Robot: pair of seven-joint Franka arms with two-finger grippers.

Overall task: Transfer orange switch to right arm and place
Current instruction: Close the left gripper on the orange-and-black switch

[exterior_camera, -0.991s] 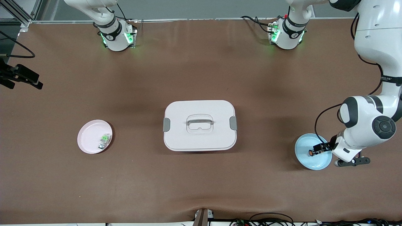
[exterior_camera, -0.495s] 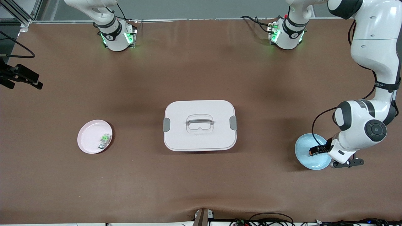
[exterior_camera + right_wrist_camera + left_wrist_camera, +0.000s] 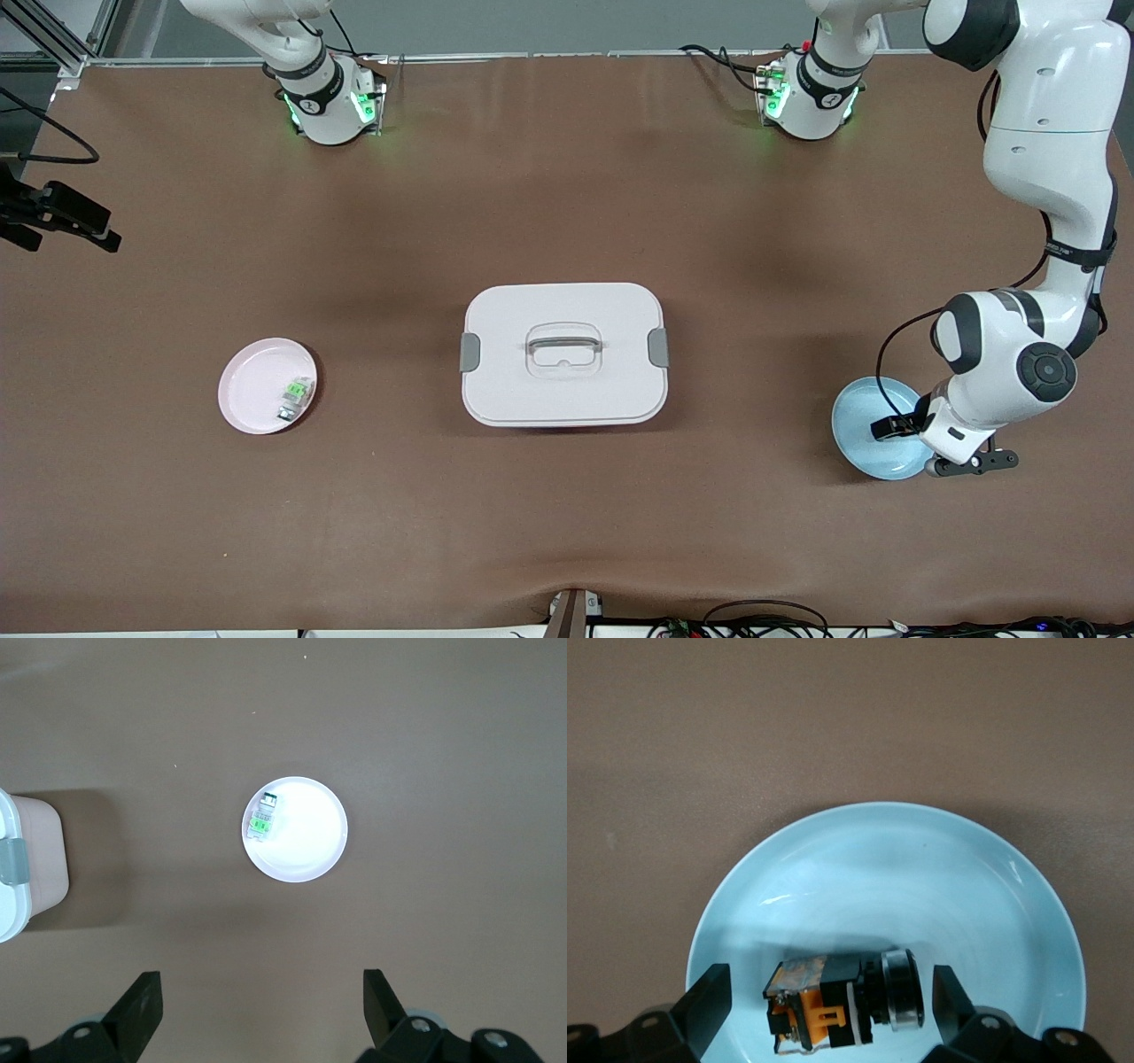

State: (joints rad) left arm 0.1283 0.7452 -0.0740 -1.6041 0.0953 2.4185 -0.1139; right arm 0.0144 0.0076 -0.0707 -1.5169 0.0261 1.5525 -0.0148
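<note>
Straddling the orange switch with my left gripper, I keep the fingers spread wide so they can drop either side of it. The switch lies on its side in the light blue plate. My right gripper waits, spread, high over the pink plate, ready to receive.

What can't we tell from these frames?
- Front view: the orange switch on the blue plate is mostly hidden by the left gripper.
- Front view: the right gripper is partly out of frame.
- What is in the white box: the lid covers it.
</note>
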